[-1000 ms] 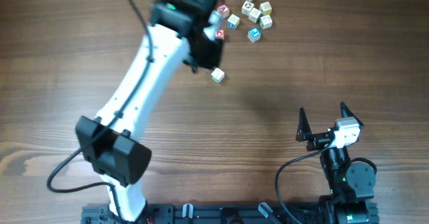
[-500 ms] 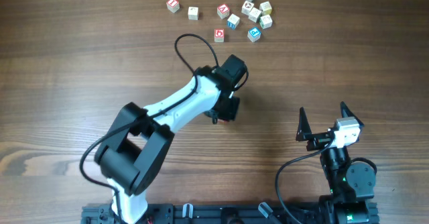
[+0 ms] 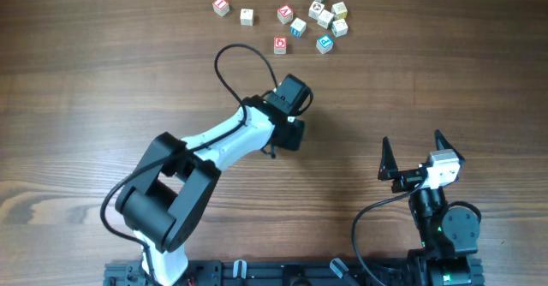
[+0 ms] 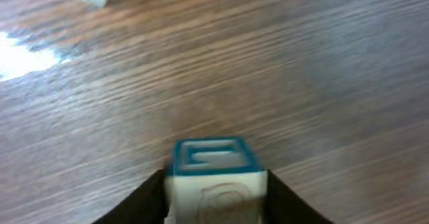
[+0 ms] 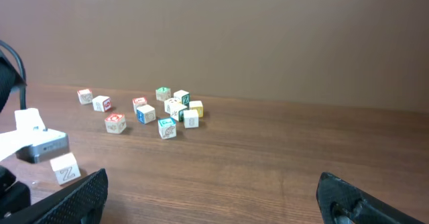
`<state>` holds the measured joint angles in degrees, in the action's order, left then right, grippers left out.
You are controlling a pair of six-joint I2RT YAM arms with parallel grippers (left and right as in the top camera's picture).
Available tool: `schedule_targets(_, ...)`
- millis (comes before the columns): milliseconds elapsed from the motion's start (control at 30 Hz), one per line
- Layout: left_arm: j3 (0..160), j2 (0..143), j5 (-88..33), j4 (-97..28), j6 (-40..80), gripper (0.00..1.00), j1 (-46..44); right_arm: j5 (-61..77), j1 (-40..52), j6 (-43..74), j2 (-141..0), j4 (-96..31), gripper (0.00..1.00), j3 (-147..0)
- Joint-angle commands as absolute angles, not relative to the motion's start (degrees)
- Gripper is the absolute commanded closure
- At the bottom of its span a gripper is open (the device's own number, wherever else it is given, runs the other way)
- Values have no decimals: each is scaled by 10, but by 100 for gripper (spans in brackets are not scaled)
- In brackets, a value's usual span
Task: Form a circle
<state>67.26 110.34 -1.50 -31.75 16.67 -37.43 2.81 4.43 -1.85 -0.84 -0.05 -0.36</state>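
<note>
Desk [image 3: 445, 80]: brown wood-grain surface, smooth, low sheen. A bright glare patch shows at the far left in the left wrist view.

Letter cubes [image 3: 297, 26]: pale bare wood, matt, with faces printed in red, blue and green.

The circle [image 3: 326, 14]: same pale wood, with coloured faces.

Blue-topped cube [image 4: 214, 160]: pale wood sides with a faint drawn outline and a blue-painted border on top.

Left gripper [image 4: 216, 184]: jaws dark and matt.

Left arm [image 3: 227, 140]: white, smooth, slightly glossy plastic shell. Joint housings are black matt plastic.

Cable [image 3: 217, 63]: black, smooth sheathing.

Right gripper [image 3: 412, 140]: black matt jaws on a white plastic body.

Wall [image 5: 268, 36]: plain brown, matt.
</note>
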Motion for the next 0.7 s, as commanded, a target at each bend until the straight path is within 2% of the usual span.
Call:
schedule_targets(0,658,1113,-1,-340,165,48,-368,35,47,-29,-6,1,0,-3)
schedule_targets(67,658,1096,-1,-349,165,31,-368,35,46,-29,-6,0,0,-3)
schedule_targets(100,658,1083,-1,-352,165,18,-368,35,46,-29,-6,0,0,-3)
schedule_targets(133,658,1068,-1,-357,166,0,-368,35,46,-29,-6,0,0,-3)
schedule_targets(467,658,868,-1,-473,170,0,-369,35,46,-29,-6,0,0,-3)
schedule_targets(667,658,730,-1,-494,170,0,-369,36,46,-29,-6,0,0,-3)
